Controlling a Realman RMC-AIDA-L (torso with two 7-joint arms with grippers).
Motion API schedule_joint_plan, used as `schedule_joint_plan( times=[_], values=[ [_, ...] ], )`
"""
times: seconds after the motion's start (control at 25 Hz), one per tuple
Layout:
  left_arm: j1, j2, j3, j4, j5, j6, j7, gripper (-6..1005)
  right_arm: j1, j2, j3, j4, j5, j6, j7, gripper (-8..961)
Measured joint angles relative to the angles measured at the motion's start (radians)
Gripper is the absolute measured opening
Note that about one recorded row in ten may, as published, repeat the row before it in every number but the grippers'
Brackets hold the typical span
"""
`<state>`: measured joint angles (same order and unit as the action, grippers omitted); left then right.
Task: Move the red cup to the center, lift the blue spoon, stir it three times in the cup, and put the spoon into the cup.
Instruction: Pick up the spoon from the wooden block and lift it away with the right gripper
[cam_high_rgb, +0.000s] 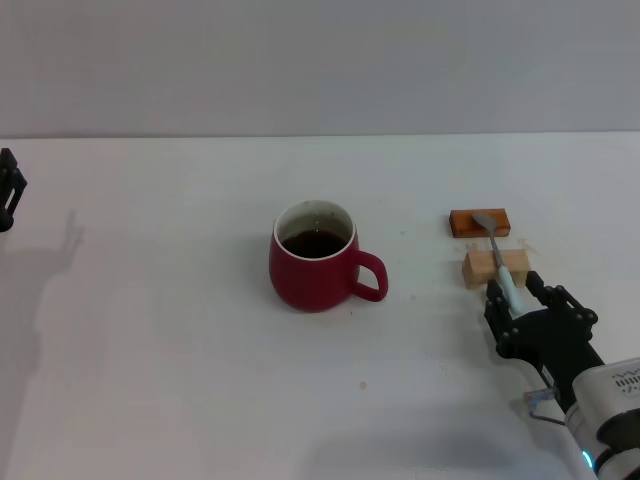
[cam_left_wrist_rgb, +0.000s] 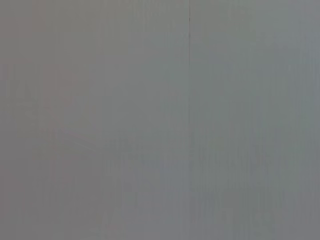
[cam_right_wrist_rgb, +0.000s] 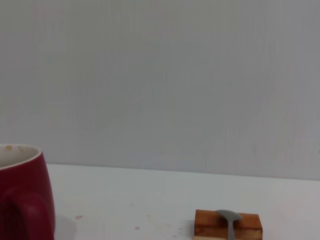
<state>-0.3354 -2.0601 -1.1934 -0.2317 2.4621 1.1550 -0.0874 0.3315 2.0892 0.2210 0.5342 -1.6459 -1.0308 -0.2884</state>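
My right gripper (cam_high_rgb: 512, 293) sits low at the near right of the desk (cam_high_rgb: 150, 380), its dark jaws spread to either side of the pale blue handle end of the blue spoon (cam_high_rgb: 497, 258). I cannot tell whether they are touching the handle yet. The spoon lies across two small wooden blocks: its handle rests on the lighter block (cam_high_rgb: 495, 266), and its silver bowl rests on the darker, reddish-brown block (cam_high_rgb: 480, 222) farther from me. In the right wrist view I see the spoon's grey bowl (cam_right_wrist_rgb: 228, 218) on the darker block (cam_right_wrist_rgb: 228, 226).

The red cup (cam_high_rgb: 314, 257) stands upright near the middle of the desk, well to the left of the spoon, handle turned toward the spoon, with dark liquid inside. In my judgement the cup is already placed and picking up the spoon is the step in hand.

To do it well, I would centre the jaws on the handle, close gently, and lift straight up so the blocks stay put.

My left gripper (cam_high_rgb: 8, 190) is parked at the far left edge of the head view; I cannot tell how its jaws stand.
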Motion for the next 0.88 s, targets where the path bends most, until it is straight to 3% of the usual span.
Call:
schedule_joint_plan(
  times=[0.28,0.88],
  values=[
    [0.001,0.001,0.000,0.000,-0.002,0.000,0.000,827,0.000,0.000,0.000,0.001,0.000,0.000,0.000,345],
    [0.007,0.002,0.000,0.000,0.000,0.014,0.000,826,-0.005,-0.001,0.001,0.002,0.000,0.013,0.000,335]
  ],
)
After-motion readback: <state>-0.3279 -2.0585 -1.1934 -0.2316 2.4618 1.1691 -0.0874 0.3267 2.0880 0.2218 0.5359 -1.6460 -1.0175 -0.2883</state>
